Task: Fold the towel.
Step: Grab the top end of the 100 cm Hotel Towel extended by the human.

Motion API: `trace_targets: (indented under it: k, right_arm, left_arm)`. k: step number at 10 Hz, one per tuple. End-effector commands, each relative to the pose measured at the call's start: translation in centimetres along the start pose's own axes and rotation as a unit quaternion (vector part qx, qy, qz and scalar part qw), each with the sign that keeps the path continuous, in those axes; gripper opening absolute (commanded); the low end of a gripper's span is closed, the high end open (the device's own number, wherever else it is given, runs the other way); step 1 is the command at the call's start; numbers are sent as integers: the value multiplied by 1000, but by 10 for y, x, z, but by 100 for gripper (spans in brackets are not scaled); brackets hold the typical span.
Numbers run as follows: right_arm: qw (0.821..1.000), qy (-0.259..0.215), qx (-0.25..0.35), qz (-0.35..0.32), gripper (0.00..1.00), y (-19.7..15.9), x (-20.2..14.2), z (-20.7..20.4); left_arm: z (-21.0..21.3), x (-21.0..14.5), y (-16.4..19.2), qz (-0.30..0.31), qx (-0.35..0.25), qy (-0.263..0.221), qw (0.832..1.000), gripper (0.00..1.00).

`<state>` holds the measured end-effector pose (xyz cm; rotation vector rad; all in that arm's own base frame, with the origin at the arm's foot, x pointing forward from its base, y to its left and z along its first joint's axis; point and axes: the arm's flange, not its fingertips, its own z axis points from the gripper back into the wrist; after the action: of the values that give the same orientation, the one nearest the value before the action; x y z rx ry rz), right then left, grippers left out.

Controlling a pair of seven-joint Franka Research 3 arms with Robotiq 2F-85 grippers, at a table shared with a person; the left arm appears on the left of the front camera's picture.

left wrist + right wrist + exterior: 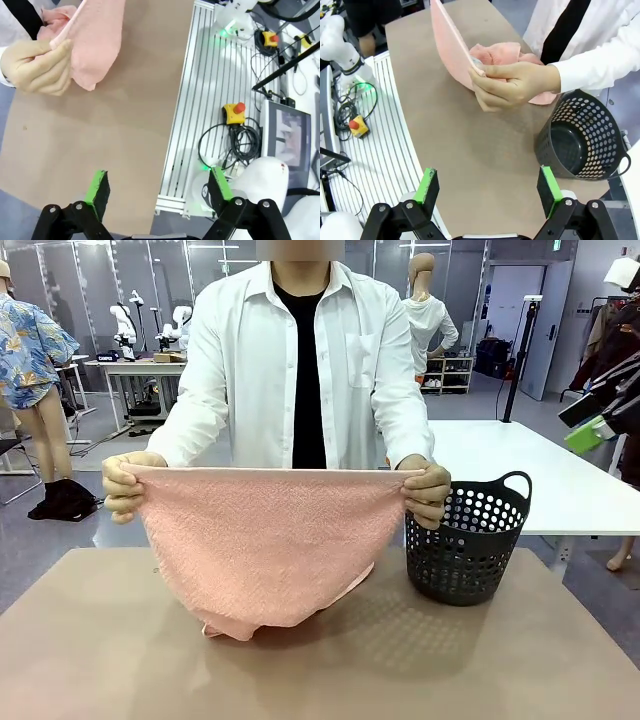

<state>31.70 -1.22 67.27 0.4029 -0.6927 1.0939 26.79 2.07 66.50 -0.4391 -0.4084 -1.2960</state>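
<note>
- Left gripper is hovering with its two green pads spread wide, gripping nothing, over the near edge of the table.
- Right gripper is also hanging wide open and empty above the near table edge.
- One towel, salmon pink, is being held up over the far middle of the table, stretched flat. Its top edge is running taut between two hands and its lower end is bunching on the tabletop.
- Two person's hands: the hand on the left and the hand on the right are each pinching one top corner.
- One person in a white shirt is standing at the far side.
- One dark perforated basket is standing upright on the table, just right of the towel, beside the right-side hand.
- One brown table, matte and plain.
- A ribbed metal plate is running along the near side, carrying cables and two yellow boxes with red buttons.
- Room: grey floor, and one white table is standing at the far right.
</note>
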Motion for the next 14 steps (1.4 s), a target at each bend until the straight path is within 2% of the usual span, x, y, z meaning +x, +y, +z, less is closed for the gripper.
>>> trace_targets:
  k: [1,2,3,5,6,7,11,14]
  right_arm:
    - [1000,0,-2,-3,100,-1,-2,1]
    - [996,35,-1,78,100,13,30,-1]
    - [990,65,13,121,100,22,52,-8]
    - [981,99,26,164,100,37,80,-25]
    - [974,127,37,187,100,43,97,-40]
    - [966,146,40,208,100,50,112,-53]
    - [941,224,36,253,100,65,157,-100]
    - [936,242,25,253,100,69,175,-118]
  left_arm:
    - [1,0,-1,0,1,-1,1000,100]
    - [9,36,-2,-70,37,33,996,100]
    - [5,60,2,-116,47,61,990,100]
    - [-8,95,7,-170,57,76,981,100]
    - [-22,117,12,-196,72,105,972,100]
    - [-33,135,14,-212,86,112,967,100]
    - [-66,188,17,-186,126,158,961,100]
    - [-88,203,30,-173,139,164,961,100]
